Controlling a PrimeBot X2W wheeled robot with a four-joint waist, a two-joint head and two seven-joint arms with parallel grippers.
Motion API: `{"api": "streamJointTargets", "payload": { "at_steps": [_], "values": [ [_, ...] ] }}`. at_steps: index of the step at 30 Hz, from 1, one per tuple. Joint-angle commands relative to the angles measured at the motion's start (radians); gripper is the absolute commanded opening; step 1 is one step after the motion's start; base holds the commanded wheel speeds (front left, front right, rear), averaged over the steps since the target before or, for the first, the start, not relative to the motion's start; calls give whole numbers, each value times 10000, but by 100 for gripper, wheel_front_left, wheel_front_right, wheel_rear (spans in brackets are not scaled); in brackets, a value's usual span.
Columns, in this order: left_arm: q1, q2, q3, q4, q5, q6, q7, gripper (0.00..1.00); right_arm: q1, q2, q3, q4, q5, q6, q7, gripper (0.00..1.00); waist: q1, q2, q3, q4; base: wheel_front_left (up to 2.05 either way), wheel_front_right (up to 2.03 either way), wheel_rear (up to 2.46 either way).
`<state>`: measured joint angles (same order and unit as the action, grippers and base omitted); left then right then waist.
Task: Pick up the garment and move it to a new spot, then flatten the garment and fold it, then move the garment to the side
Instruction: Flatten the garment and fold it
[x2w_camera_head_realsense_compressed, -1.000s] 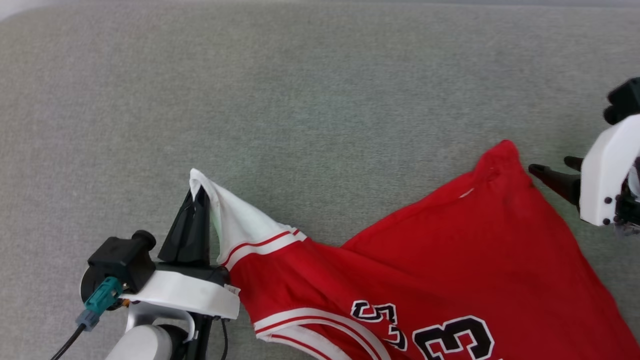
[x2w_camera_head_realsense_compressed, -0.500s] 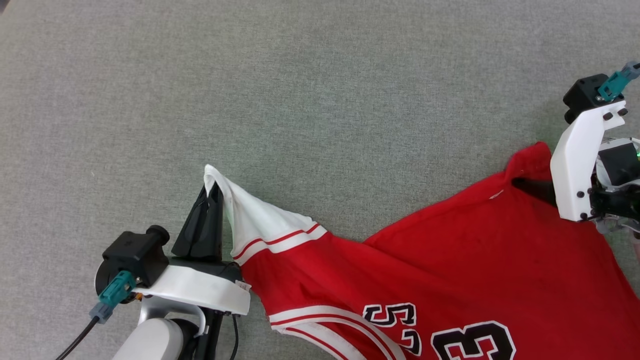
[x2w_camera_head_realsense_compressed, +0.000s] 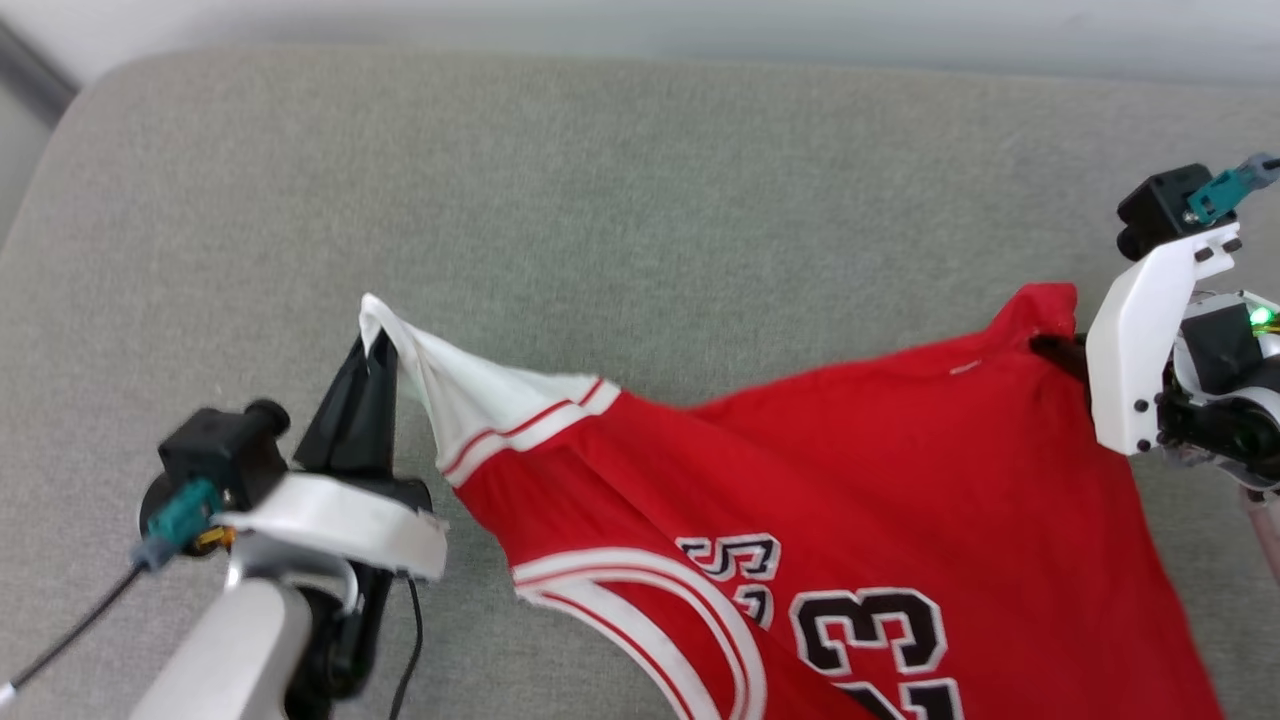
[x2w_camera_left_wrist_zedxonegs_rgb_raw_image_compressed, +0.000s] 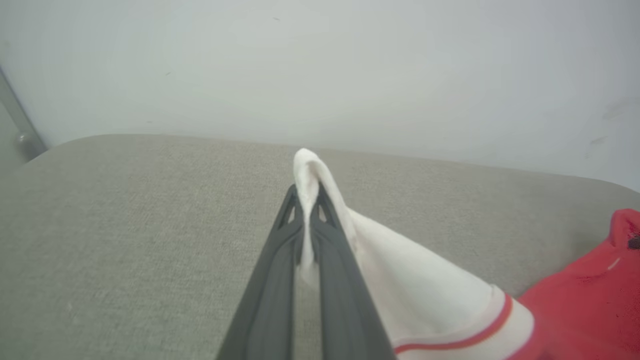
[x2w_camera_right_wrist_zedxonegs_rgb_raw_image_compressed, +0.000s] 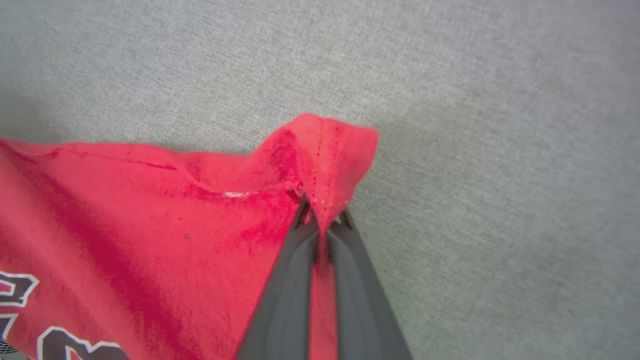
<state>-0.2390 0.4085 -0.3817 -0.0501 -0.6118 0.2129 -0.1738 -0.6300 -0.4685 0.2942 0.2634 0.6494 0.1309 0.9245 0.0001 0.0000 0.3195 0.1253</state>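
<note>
Between the long dark fingers of the left gripper (x2w_camera_head_realsense_compressed: 372, 345): a peak of white sleeve (x2w_camera_head_realsense_compressed: 480, 400), clenched tight and pulled up into a narrow fold that pokes past the fingertips. Across at the right gripper (x2w_camera_right_wrist_zedxonegs_rgb_raw_image_compressed: 323, 212): likewise clamped, on a red corner of the garment (x2w_camera_head_realsense_compressed: 850, 480), with the stitched edge bunched just above the tips.

Stretched between the two grips, raised at both ends, spreading down toward the near edge of the head view. Thin soft red jersey fabric. White sleeve edged with one red stripe. Curved white-and-red trim (x2w_camera_head_realsense_compressed: 620, 560) lower down. Black numerals (x2w_camera_head_realsense_compressed: 870, 630) outlined in white, a 23 readable, with part of another figure just beside it. Underneath, a grey woven cushion (x2w_camera_head_realsense_compressed: 640, 180) with a rounded far corner, set against a pale wall (x2w_camera_left_wrist_zedxonegs_rgb_raw_image_compressed: 320, 65).

Cut off at the bottom edge of the head view: the lowest numerals and the rest of the shirt body. Hidden behind the white wrist bracket (x2w_camera_head_realsense_compressed: 1135, 350): most of the right fingers. Blurred: the left wrist housing (x2w_camera_head_realsense_compressed: 330, 510) and its teal connector (x2w_camera_head_realsense_compressed: 180, 510). Impossible to tell whether the middle of the shirt rests on the cushion or hangs just clear.
</note>
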Motion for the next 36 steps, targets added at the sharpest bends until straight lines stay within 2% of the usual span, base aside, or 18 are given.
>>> {"api": "streamJointTargets", "payload": {
  "at_steps": [1, 10, 16, 22, 26, 36],
  "values": [
    [-384, 101, 86, 230, -75, -139, 24, 0, 25, -38, -34, 82, -63, -4, -299, 0, -1, 0, -635, -259, 0, 0, 0],
    [-2990, 279, 439, 2319, -411, -925, 511, 0, -803, 351, -330, 1093, -737, -5, -1933, 0, -1, 0, -1885, -996, 0, 0, 0],
    [-5166, 121, 424, 4091, -339, -1279, 772, 0, -1873, 584, -477, 1771, -1291, -5, -2982, 0, -1, 0, -1949, -1368, 0, 0, 0],
    [-7698, 135, 370, 5565, -44, -1696, 738, 0, -3443, 660, -768, 2160, -1864, -5, -4257, 0, -1, 0, -1189, -1649, 0, 0, 0],
    [-9503, 414, 304, 6211, 369, -1927, 639, 0, -4615, 775, -981, 2312, -2241, -7, -5133, 0, -1, 0, -454, -1839, 0, 0, 0],
    [-13170, 757, 187, 6570, 1135, -2101, 513, 0, -7640, 682, -931, 2565, -2727, -8, -7032, 0, -1, 0, 1778, -1989, 0, 0, 0]
  ]
}}
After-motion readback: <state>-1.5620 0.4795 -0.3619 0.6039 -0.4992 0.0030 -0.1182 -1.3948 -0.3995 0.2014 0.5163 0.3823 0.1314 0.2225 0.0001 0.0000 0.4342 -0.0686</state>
